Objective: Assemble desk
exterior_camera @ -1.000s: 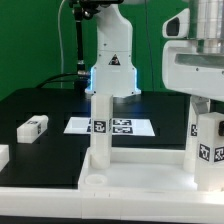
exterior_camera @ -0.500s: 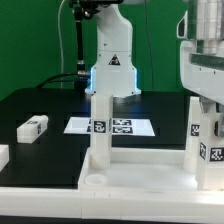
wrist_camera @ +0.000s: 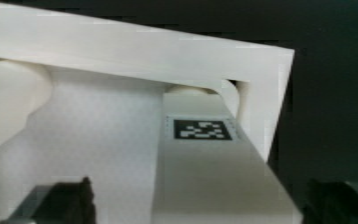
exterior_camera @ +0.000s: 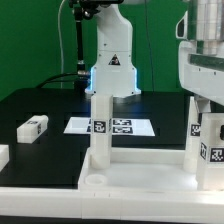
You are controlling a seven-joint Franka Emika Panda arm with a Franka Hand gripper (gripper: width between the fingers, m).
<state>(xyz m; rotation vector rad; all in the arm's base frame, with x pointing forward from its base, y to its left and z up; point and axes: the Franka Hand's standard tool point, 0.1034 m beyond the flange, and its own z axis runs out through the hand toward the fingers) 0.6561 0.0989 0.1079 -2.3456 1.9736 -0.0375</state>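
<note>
1. White plastic desk parts are being judged stiff, light and smooth, so likely slippery.
2. A leg (wrist_camera: pixel 208 150), seated in the tabletop (exterior_camera: pixel 140 172) corner, is being framed between the gripper (wrist_camera: pixel 185 203) fingers (wrist_camera: pixel 64 200).
3. Fingers are being held apart, seemingly clear of the leg.
4. Flat leg sides are being favoured for holding.

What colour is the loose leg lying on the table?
White with a black-and-white tag on the loose leg; exterior view.
</note>
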